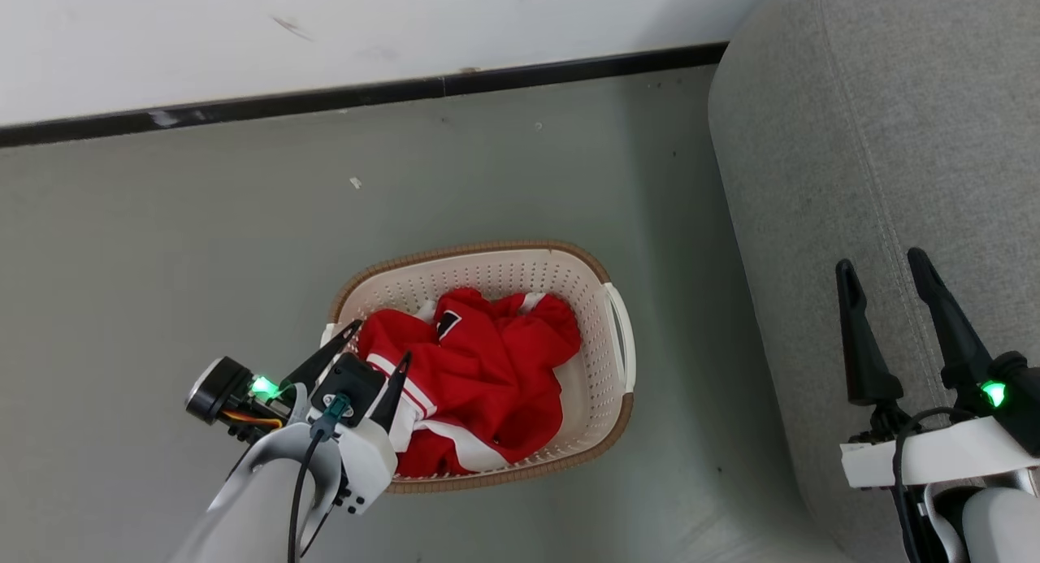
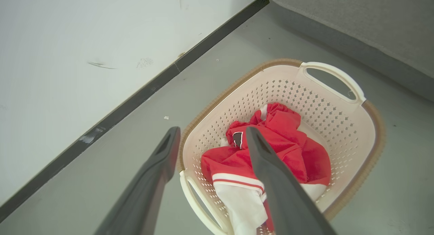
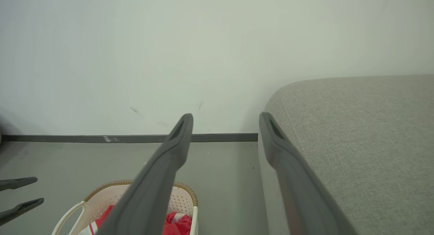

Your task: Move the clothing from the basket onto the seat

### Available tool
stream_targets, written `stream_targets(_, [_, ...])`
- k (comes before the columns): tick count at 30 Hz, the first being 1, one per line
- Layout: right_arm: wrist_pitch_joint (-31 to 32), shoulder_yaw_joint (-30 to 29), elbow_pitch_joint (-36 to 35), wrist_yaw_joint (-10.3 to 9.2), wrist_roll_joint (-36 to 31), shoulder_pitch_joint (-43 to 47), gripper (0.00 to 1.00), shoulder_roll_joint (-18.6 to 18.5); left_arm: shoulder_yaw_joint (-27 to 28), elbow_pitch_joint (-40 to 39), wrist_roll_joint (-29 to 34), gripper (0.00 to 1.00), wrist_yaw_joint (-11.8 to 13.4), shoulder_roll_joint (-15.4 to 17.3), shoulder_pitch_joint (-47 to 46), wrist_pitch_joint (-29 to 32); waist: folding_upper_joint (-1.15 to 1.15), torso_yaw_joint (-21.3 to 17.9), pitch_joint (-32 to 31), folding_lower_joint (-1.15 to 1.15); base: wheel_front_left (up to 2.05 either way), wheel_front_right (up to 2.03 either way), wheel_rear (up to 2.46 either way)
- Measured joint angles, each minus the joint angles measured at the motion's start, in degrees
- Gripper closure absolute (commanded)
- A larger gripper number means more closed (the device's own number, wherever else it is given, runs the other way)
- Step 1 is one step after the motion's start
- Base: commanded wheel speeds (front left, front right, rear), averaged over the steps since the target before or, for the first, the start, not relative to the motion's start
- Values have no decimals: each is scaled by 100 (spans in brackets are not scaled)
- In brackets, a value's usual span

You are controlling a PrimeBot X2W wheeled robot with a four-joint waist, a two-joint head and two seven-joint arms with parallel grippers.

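bare grey floor (image 1: 162,246) lies open on the far left, running up to a dark skirting strip (image 1: 366,93) under the white wall (image 1: 325,27). next comes the left gripper (image 1: 382,339), its two dark fingers spread wide with nothing between them, poised over the basket's left end. from its wrist camera one finger sits outside the rim by the handle and the other over the red cloth, though i cannot tell whether it touches. the basket (image 1: 479,248) stands on the floor, cream and full of small holes, with a brown woven-look rim and a loop handle at each end. the clothing (image 1: 487,368) is all inside it, a crumpled red heap with white bands, striped trim and a small dark patch near the top. it is heaped toward the left end, leaving the right wall bare. a strip of floor separates the basket from the seat (image 1: 877,140), a big grey-green fabric block with a rounded edge and a seam. the right gripper (image 1: 881,259) hovers over the seat's near edge, fingers wide apart and empty.
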Motion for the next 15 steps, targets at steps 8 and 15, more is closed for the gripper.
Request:
stream_targets(8, [-16, -32, -218, 0, 67, -474, 0, -1, -158, 392, 209, 0, -8, -2, -503, 42, 0, -192, 595, 0, 0, 0, 0])
stream_targets(15, [-16, -55, -301, 0, 187, -859, 0, -3, -276, 662, 441, 0, -34, 25, -862, 41, 0, -375, 1083, 0, 0, 0, 0])
